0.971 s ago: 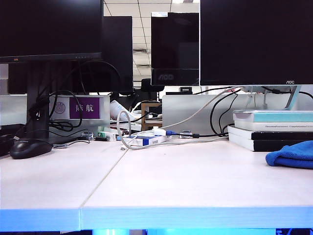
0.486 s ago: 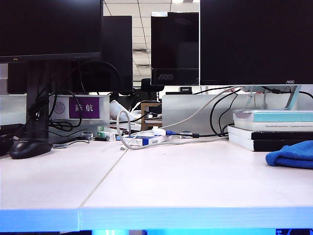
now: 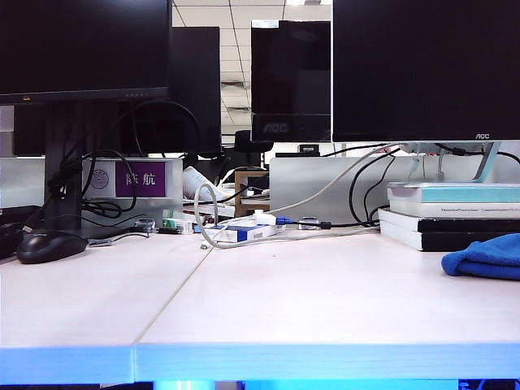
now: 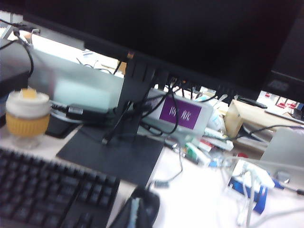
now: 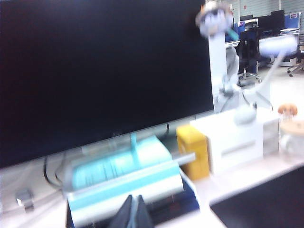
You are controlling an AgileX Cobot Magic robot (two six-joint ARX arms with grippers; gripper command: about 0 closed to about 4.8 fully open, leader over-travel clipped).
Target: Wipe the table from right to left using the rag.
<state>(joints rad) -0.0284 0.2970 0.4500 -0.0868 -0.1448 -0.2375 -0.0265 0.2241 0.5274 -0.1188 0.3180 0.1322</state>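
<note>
- Rag (image 3: 487, 258): one soft bright-blue terry cloth, rumpled into a lump, lying on the table just in front of the stack of books, at the far right of the exterior view and partly cut by its edge
- Table (image 3: 325, 301): one wide flat desktop of pale wood-grain laminate, with a thin dark seam and a light-blue-lit front edge
- Books (image 3: 451, 215): a stack of about three flat volumes, the top one pale turquoise, under the right-hand monitor
- Black computer mouse (image 3: 50, 245): one, well apart from the books, by the left-hand monitor stand
- Purple sign with white characters (image 3: 140, 179): one, behind the mouse
- Left gripper (image 4: 135, 216): only its dark fingertips show in the left wrist view, pressed together with nothing between them; it is raised over a black keyboard (image 4: 47, 190) and aimed toward the monitor stand
- Right gripper (image 5: 133, 211): dark tips meet in a closed point, holding nothing, raised and aimed at the books; that view is blurred
- Neither arm shows in the exterior view
</note>
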